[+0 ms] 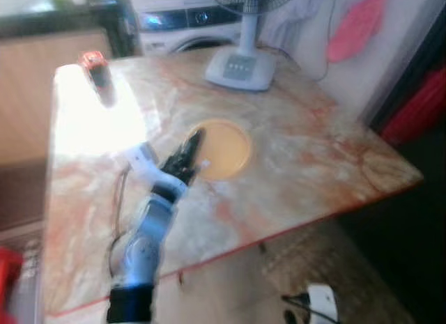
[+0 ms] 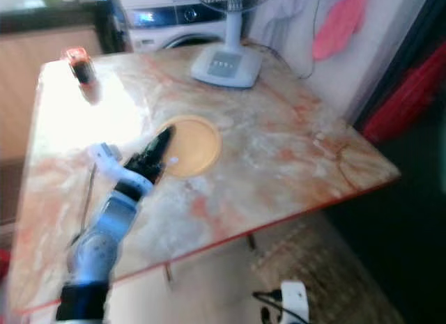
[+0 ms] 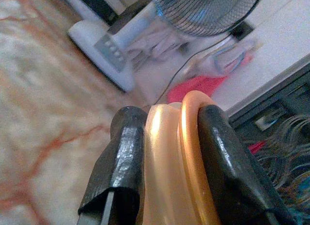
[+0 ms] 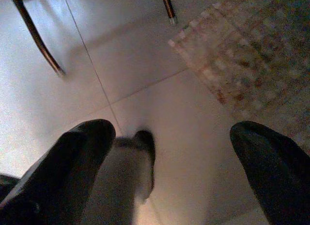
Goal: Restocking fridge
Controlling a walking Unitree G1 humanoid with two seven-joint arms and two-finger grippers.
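Note:
A round orange plate is held up over the middle of the marble table. My left arm reaches over the table from the near edge, and my left gripper is at the plate's near-left rim. In the left wrist view the left gripper is shut on the plate's rim, one black finger on each side. A small dark jar with a red lid stands at the far left corner in bright glare. My right gripper hangs open above the floor, holding nothing.
A white fan base stands at the table's far edge, with a washing machine behind it. Red items sit low to the left. A white part of my right arm and its cable are above the floor by a patterned rug.

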